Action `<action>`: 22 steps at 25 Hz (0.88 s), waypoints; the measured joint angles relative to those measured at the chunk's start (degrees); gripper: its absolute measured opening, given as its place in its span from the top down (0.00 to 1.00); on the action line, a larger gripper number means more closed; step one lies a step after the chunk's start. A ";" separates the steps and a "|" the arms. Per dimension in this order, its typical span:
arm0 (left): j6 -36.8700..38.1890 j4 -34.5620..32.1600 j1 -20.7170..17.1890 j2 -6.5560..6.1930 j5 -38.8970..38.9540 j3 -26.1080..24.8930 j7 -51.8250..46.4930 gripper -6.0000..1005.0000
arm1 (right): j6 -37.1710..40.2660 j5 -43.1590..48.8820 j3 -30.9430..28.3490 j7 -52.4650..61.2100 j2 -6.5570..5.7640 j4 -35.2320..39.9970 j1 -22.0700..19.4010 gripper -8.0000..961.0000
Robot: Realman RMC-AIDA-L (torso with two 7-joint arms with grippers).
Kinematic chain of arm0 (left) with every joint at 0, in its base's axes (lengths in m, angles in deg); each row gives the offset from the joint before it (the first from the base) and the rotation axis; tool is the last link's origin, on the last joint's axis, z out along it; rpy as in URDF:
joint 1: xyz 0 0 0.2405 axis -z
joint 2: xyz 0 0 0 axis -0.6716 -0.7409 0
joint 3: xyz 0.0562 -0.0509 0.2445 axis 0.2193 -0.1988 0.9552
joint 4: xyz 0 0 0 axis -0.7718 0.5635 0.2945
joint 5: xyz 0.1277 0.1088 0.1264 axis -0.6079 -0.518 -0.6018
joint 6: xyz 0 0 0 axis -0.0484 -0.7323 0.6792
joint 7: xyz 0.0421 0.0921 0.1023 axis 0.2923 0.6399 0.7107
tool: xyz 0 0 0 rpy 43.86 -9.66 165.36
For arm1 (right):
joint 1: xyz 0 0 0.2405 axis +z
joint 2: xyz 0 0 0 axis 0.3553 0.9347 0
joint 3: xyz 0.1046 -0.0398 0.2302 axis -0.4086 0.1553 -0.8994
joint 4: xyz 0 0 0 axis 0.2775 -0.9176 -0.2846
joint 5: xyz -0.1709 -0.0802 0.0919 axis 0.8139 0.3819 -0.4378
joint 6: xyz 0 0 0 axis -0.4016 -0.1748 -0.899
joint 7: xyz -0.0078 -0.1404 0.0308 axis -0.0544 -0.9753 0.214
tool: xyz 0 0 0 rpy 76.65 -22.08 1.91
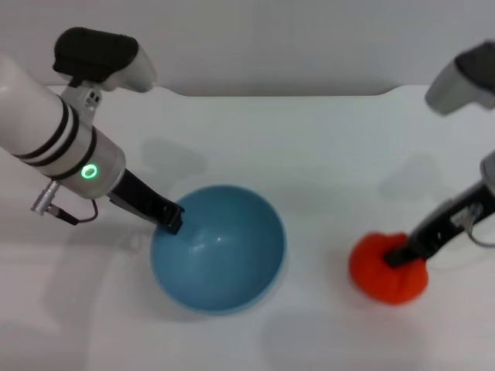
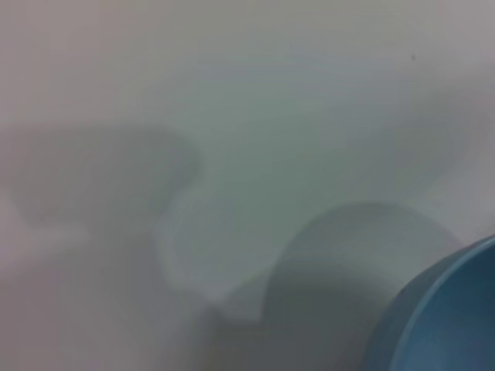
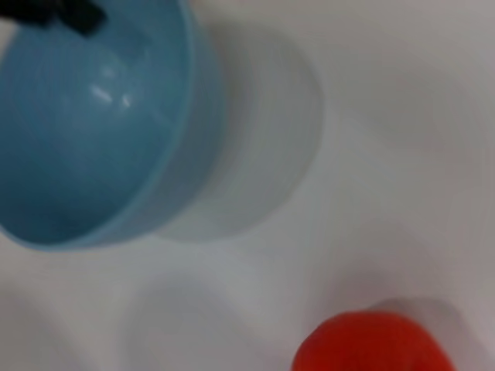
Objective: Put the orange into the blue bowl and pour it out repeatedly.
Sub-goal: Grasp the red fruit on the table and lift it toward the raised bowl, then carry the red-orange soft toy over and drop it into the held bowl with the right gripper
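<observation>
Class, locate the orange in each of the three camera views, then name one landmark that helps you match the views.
Head view: the orange is held above the table, on the robot's right, under the right gripper.
Left wrist view: not in it.
Right wrist view: the orange is cut by the picture's edge.
Shared landmark: the blue bowl, in all three.

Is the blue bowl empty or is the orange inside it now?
Empty. The blue bowl shows only its glossy inside; the orange is held above the table beside it.

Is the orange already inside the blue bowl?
No: the round red-orange fruit is held above the white table beside the empty, glossy light-blue bowl, under the right tool.
</observation>
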State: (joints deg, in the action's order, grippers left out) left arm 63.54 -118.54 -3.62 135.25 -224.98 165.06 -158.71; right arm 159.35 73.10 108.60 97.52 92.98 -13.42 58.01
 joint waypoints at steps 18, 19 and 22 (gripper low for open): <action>0.19 0.27 4.75 0.62 1.56 6.87 -2.43 1.00 | -3.58 -20.96 4.17 -6.00 -0.09 12.44 3.40 0.88; 0.11 0.25 5.00 0.58 2.03 6.89 -2.33 1.00 | -4.34 -20.93 5.10 -6.00 -0.09 11.42 3.64 0.88; -0.35 -0.01 5.68 0.48 2.97 6.73 -2.14 1.00 | -5.47 -20.40 7.08 -6.00 -0.17 8.45 4.53 0.88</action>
State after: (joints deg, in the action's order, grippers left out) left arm 63.20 -118.55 2.06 135.73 -222.01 171.79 -160.85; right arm 153.88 52.70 115.68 91.52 92.81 -4.97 62.54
